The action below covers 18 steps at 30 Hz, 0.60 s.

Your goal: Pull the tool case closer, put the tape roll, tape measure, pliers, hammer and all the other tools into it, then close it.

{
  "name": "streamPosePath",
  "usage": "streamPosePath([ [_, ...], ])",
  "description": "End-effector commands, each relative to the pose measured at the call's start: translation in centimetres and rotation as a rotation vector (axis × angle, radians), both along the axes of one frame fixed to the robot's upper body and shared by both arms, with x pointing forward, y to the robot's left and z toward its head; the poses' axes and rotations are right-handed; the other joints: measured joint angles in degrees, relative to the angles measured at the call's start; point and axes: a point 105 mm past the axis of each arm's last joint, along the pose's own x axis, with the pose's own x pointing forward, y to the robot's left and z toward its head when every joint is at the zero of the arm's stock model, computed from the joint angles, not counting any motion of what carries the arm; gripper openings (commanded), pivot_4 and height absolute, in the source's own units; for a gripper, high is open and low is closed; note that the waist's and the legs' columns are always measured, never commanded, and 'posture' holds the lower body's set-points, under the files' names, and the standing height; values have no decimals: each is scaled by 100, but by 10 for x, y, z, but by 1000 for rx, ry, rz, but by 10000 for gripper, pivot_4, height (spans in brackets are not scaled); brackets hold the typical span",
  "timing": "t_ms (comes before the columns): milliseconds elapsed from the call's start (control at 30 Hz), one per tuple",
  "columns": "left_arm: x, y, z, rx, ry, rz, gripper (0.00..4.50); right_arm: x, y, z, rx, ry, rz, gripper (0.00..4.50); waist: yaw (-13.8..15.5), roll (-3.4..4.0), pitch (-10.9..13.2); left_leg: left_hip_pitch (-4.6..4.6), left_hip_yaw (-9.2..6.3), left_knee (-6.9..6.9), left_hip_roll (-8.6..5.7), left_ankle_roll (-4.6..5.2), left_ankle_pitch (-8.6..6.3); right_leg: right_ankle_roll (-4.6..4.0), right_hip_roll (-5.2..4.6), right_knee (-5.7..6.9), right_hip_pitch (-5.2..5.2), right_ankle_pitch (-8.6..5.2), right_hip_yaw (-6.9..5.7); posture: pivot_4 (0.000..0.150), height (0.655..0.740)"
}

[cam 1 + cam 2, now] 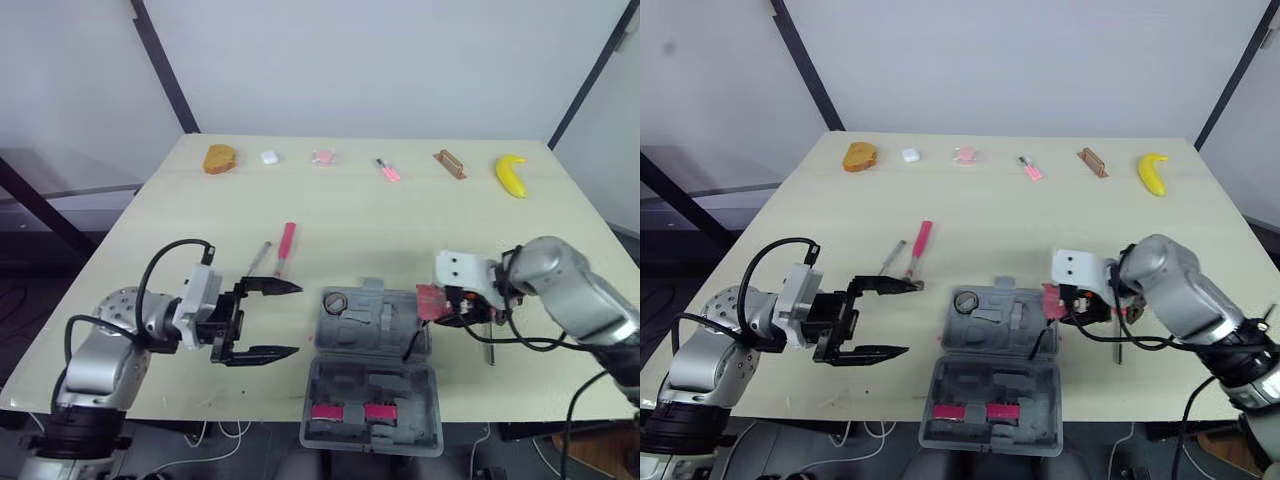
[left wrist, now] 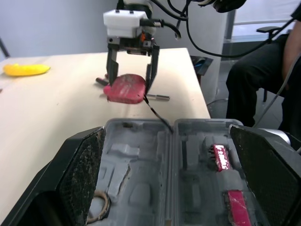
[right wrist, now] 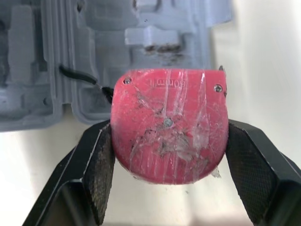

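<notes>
Open case [image 1: 372, 352], hinge running left-right, holds tape roll [image 1: 334, 301] far-left, pink bits [image 1: 345, 412] near. Right gripper [image 2: 129, 87] clamps tape measure [image 3: 169, 125] at its right edge; left gripper [image 1: 296, 320] gapes, pointing right.

Along the far edge of the pale tabletop [image 1: 400, 220] six small things lie in a row, each apart from its neighbours. From the robot's left they are a brown bread-like piece [image 1: 220, 158], a small white object [image 1: 269, 157], a pink object [image 1: 322, 157], a slim pink-and-white item [image 1: 388, 170], a brown block [image 1: 449, 164] and a yellow banana [image 1: 511, 175]. Beyond the tabletop's side, a person in dark trousers [image 2: 263, 80] sits.
</notes>
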Motion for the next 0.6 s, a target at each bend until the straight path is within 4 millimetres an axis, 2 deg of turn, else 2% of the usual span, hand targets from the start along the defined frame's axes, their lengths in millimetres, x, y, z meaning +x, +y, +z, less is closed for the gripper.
streamPosePath([
  [33, -2, -2, 7, -6, -48, 16, 45000, 7, 9, -3, -86, -32, 11, 28791, -4, 1, 0, 0, -1, 0, 0, 0, 0, 0, 0, 0, -1, 0, -1, 1500, 7400],
  [167, -5, 0, 7, -1, -47, 41, 45000, 12, 27, -12, -118, -34, 30, 28791, -12, 1, 1, 1, -4, 0, 2, 0, 0, -1, 3, 3, -2, -1, -3, 1500, 7400],
  [400, -6, 3, 7, 2, -51, 75, 45000, 20, 39, -28, -171, -27, 42, 28791, -4, 2, 1, 1, -4, 0, 0, 0, 0, -1, 0, 4, -1, 0, -6, 1500, 7400],
  [600, -7, 2, 7, 2, -49, 82, 45000, 24, 39, -37, -187, -16, 39, 28791, -14, 1, 1, 2, -4, 0, 0, 0, 0, -1, 1, 5, -1, 0, -6, 1500, 7400],
])
